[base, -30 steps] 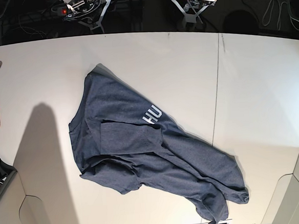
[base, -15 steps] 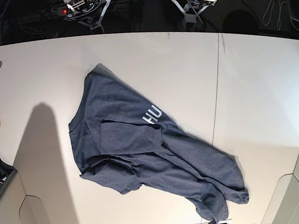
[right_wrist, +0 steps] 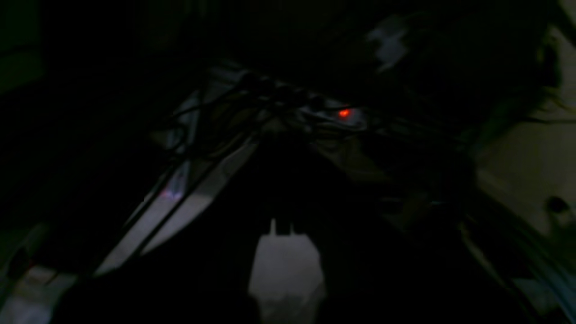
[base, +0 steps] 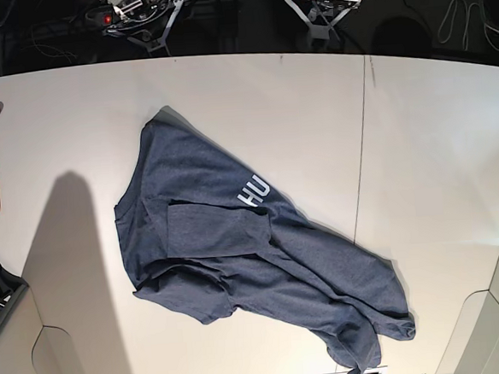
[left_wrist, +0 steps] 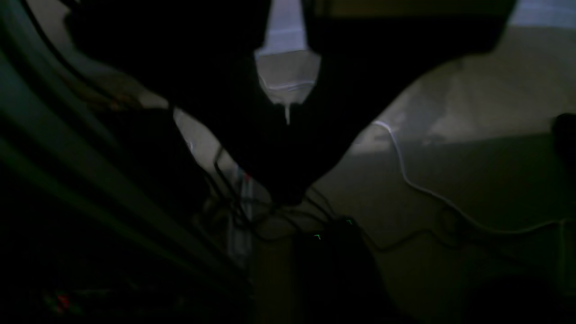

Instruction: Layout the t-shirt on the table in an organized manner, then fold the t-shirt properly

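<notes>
T-shirt (base: 238, 265) lies crumpled diagonally across middle of white counter (base: 419, 158), white letters "HU" showing at fold. Both arms parked beyond far counter edge, off shirt. Wrist views dark; both arms' fingers shut.

grey arm struts (base: 155, 33), red wiring, black cables

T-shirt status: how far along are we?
Nothing looks done yet: the t-shirt lies crumpled and skewed on the table, part folded over beside the lettering. Nothing is in hand; no tool touches it in the base view. Spreading flat and folding both remain.
</notes>
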`<move>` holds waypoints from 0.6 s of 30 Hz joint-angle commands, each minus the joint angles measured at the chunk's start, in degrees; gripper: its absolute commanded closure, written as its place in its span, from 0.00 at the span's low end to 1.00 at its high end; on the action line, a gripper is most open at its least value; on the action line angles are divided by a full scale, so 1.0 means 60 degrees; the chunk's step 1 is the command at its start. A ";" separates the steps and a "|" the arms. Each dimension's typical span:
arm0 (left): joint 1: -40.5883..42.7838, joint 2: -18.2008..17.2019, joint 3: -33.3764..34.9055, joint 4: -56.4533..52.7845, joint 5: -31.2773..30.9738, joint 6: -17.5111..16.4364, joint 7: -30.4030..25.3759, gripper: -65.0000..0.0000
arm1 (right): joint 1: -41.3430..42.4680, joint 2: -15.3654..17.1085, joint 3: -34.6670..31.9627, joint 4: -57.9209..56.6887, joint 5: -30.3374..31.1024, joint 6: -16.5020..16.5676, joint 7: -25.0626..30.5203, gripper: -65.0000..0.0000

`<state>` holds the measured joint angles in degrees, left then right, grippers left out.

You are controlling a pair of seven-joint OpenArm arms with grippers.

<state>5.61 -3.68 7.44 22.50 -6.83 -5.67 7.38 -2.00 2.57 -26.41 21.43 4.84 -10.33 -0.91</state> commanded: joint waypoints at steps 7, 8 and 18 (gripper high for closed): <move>0.1927 -0.0244 -0.0004 0.2506 0.0029 0.0331 -0.0011 1.00 | -0.1446 0.0681 -0.0011 0.2226 -0.0645 -0.0066 0.0069 1.00; 0.2208 -0.0324 -0.0004 0.2900 0.0040 0.0331 -0.0015 1.00 | -0.1701 0.0798 -0.0011 0.2583 -0.0714 -0.0066 0.0066 1.00; 0.5275 -0.1559 -0.0004 0.7326 0.0036 0.0331 0.0109 1.00 | -0.4652 0.2575 -0.0011 0.6532 -0.0780 -0.0186 0.0069 1.00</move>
<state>36.84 -12.82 7.49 65.93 -6.66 -3.46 9.04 -29.17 17.45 -26.55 60.31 0.05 -11.38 -1.23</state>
